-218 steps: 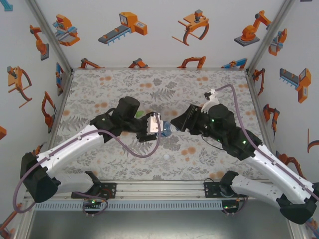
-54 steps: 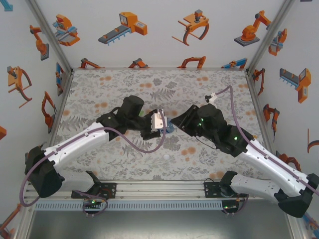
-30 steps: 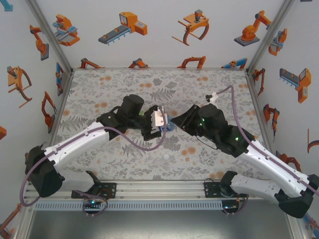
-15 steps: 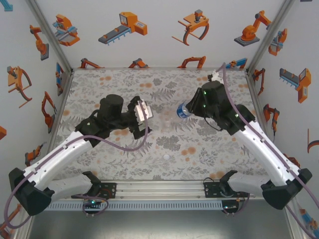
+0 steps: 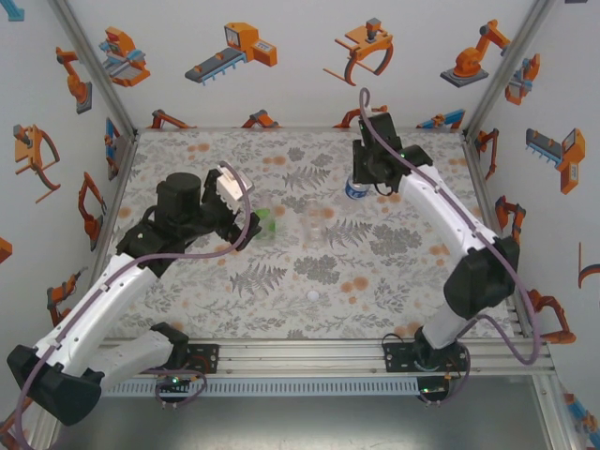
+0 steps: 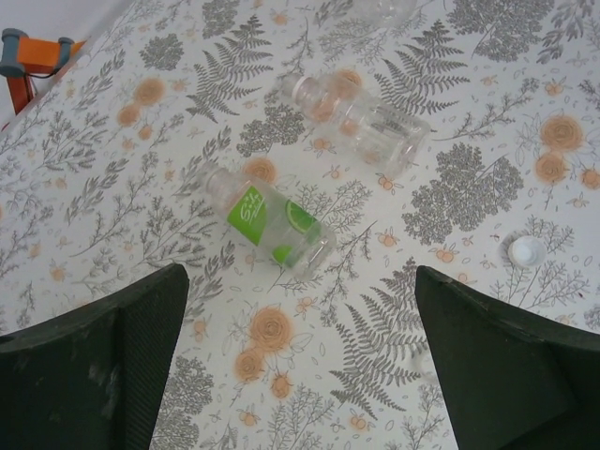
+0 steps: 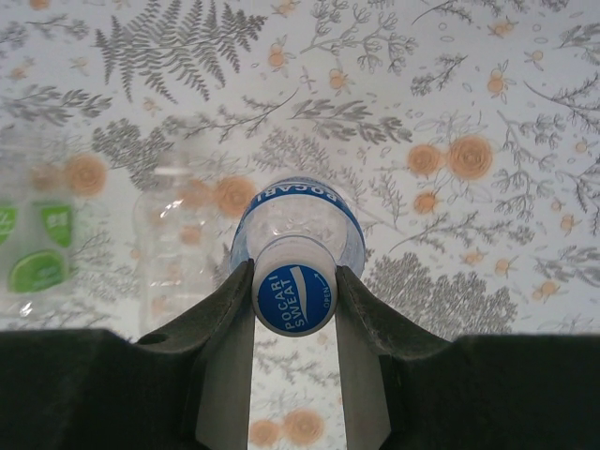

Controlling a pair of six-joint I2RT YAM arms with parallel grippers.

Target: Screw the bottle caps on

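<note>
A loose white cap (image 5: 312, 295) sits near on the floral tabletop (image 5: 394, 281). Beyond it, the green-labelled bottle (image 6: 267, 220) and the clear bottle (image 6: 361, 117) lie side by side, apart, below the wide-open left end effector (image 6: 300, 281). Farthest, the right end effector (image 7: 293, 281) clamps the blue-labelled bottle (image 7: 295, 220) at its capped neck.

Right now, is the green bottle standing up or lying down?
Lying down. The green bottle rests on its side on the mat, its length flat along the surface.
</note>
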